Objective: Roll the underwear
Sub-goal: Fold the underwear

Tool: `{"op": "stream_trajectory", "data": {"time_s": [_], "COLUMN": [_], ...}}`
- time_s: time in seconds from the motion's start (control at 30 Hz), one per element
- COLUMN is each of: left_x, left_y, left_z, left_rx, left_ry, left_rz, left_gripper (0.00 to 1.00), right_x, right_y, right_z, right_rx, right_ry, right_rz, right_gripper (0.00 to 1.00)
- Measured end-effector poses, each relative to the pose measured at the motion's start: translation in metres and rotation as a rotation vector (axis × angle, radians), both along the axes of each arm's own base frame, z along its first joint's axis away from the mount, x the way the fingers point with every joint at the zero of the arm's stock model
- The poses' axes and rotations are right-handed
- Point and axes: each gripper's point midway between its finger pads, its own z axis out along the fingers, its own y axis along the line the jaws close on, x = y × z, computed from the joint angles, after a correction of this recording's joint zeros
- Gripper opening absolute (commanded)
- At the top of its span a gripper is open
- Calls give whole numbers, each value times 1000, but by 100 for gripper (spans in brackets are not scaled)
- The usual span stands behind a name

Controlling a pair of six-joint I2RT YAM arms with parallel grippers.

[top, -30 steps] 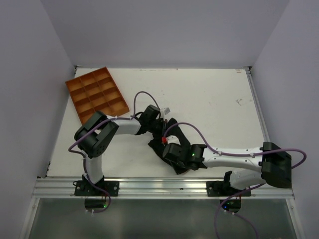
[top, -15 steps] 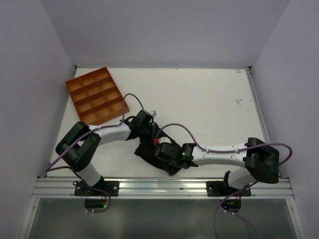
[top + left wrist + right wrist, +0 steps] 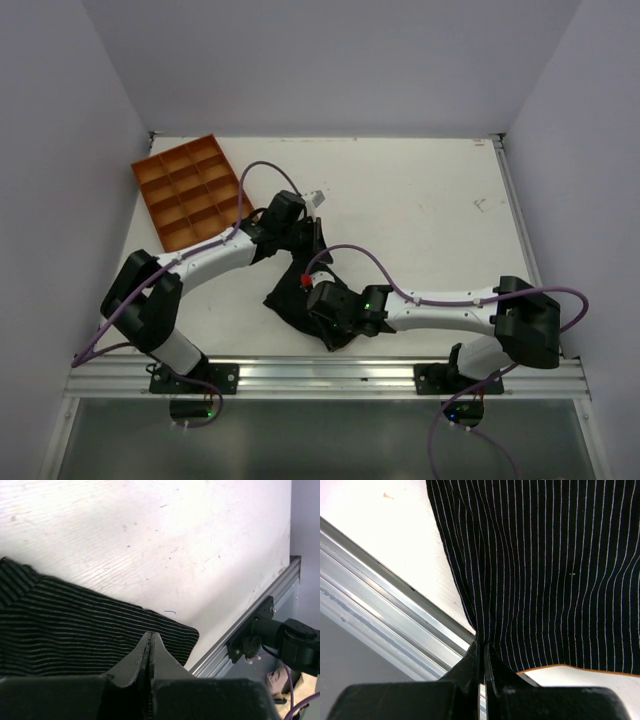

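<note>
The underwear [image 3: 283, 300] is black fabric with thin pale stripes, spread near the table's front edge between both grippers. My left gripper [image 3: 308, 240] is shut at its far end; in the left wrist view the shut tips [image 3: 150, 636] sit over the striped cloth [image 3: 75, 625]. My right gripper [image 3: 322, 315] is shut on its near edge. In the right wrist view the stripes [image 3: 545, 580] bunch into the tips [image 3: 481, 644], and a thin orange hem [image 3: 580, 669] runs beside them.
An orange compartment tray [image 3: 195, 190] lies at the back left. The metal front rail [image 3: 320, 372] runs just below the underwear and shows in the right wrist view [image 3: 380, 605] and the left wrist view [image 3: 240, 635]. White walls enclose the table.
Both grippers carried the underwear left. Since half a second ago, my left gripper has moved back and a little right, drawing the cloth out.
</note>
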Motion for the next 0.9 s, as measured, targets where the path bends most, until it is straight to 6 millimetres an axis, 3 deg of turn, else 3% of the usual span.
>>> {"op": "stream_trajectory", "data": {"time_s": [0.1, 0.27, 0.53, 0.7, 0.9], "left_x": [-1, -17, -36, -41, -43], "left_y": [-16, -29, -22, -19, -23], "left_z": [-1, -34, -76, -91, -92], "left_rx": [-63, -114, -87, -49, -49], "left_ry": [9, 108, 188, 187, 172], "left_rz": [-75, -174, -228, -249, -264], "left_gripper": [0, 0, 0, 0, 0], "right_x": [-1, -2, -2, 3, 17], "right_y": [-1, -5, -7, -11, -21], "right_z": [-1, -1, -2, 1, 3], "right_rx": [1, 6, 5, 1, -9], "right_ry": [2, 2, 5, -13, -11], "right_rz": [1, -2, -19, -43, -96], "right_gripper": [0, 0, 0, 0, 0]}}
